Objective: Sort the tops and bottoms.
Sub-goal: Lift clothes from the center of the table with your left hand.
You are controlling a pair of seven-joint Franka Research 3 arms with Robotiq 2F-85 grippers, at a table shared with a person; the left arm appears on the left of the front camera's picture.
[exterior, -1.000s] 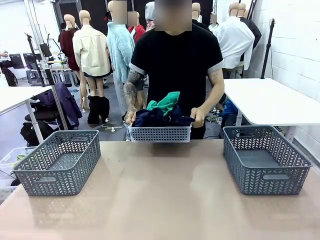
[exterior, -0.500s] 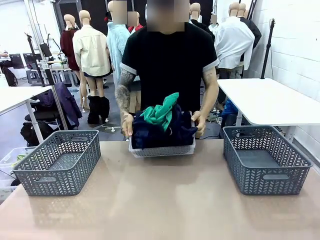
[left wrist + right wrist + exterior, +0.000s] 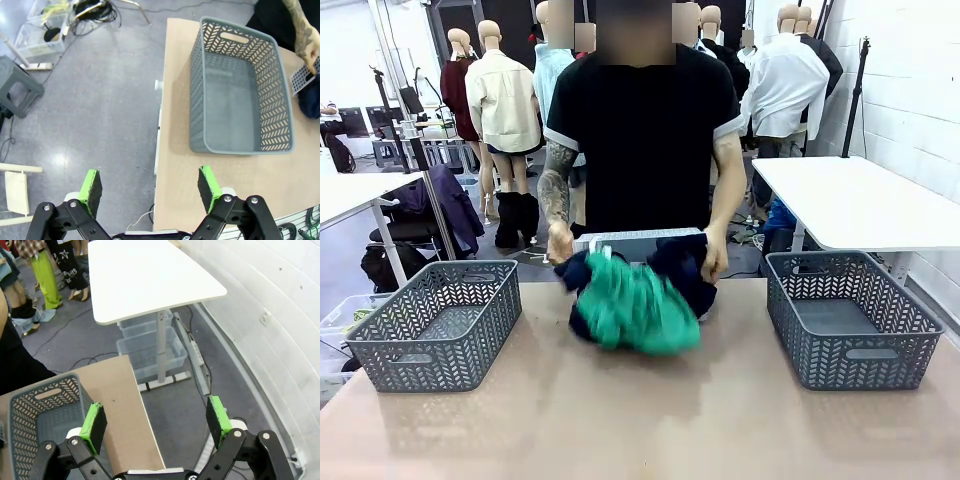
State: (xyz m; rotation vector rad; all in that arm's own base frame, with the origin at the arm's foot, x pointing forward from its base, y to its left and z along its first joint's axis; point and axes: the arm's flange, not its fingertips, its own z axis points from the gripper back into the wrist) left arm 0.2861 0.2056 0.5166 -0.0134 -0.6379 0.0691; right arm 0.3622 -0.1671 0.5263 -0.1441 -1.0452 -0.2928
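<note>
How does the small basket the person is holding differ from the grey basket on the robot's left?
The small basket is tipped up in the person's hands, the bright green trousers heaped below it; the left grey basket stands upright and empty. The small basket is paler, with a fine grid of holes; the left grey basket is darker, with herringbone cut-outs. Both are rectangular plastic baskets.

a white rectangular table (image 3: 860, 200) stands beyond the tan counter's (image 3: 640, 400) right edge, beside a white painted brick wall (image 3: 260, 305), clear plastic storage bins (image 3: 150, 347) beneath it. a grey plastic stool (image 3: 20, 82) stands off the counter's left edge.
</note>
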